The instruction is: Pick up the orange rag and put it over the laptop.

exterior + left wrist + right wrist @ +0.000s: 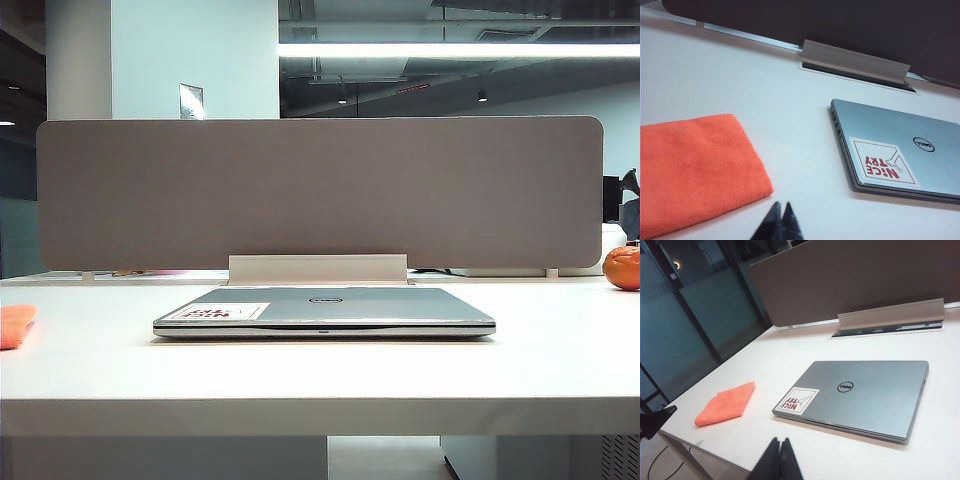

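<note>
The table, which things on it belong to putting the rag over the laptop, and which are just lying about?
Belong to the job:
- orange rag, folded flat beside the laptop
- laptop, lid closed
- left end effector, shut, empty, near the rag
- right end effector, shut, empty

Just lying about:
- orange ball
- grey divider panel

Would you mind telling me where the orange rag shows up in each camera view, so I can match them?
Exterior view: the orange rag is cut off at the table's far left edge.
Left wrist view: it fills the lower left, beside the shut left gripper.
Right wrist view: it lies left of the laptop.
Shared landmark: the laptop's white-and-red sticker.
</note>
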